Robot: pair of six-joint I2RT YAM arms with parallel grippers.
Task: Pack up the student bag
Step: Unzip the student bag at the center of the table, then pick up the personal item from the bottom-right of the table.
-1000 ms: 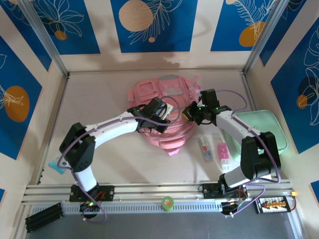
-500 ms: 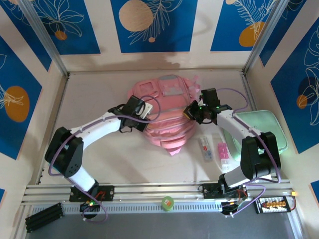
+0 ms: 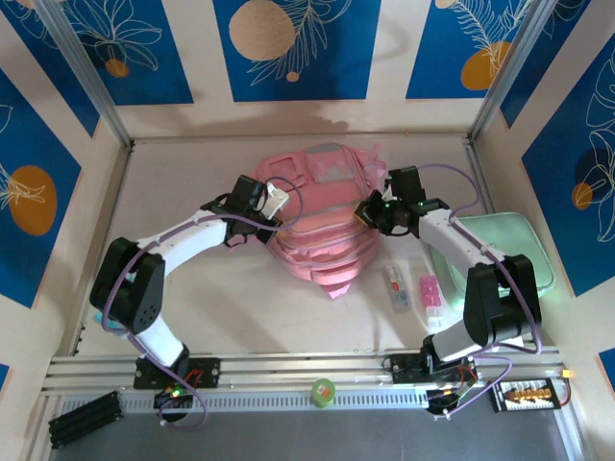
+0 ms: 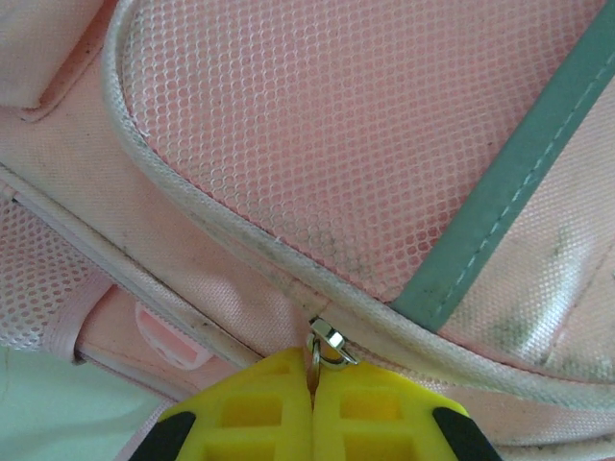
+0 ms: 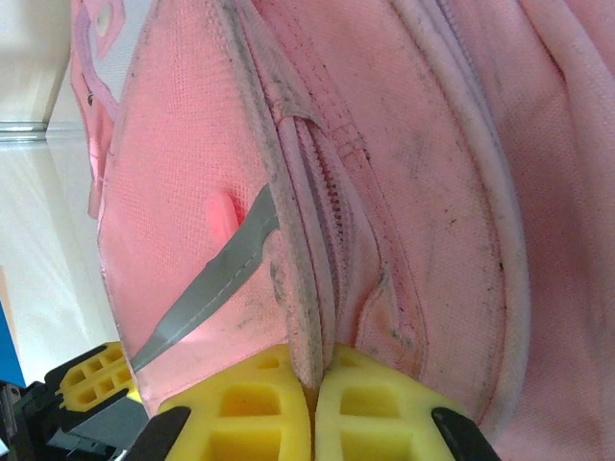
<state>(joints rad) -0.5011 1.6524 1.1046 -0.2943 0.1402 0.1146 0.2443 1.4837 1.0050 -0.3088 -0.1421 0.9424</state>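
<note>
Here, the left gripper [image 4: 312,376] is pinching a metal zip pull [image 4: 329,342] on the pink bag [image 3: 322,245], its yellow fingers [image 4: 259,408] pressed together on the pull's ring, with a mesh panel [image 4: 336,144] spreading just ahead of the tips. The right gripper [image 5: 312,373] is clamping shut on a grimy seam fold [image 5: 306,307] at the bag's opposite side. The bag is lying between the two grippers, touching both, with a grey strip [image 5: 231,254] just beside the right gripper's fingers.
</note>
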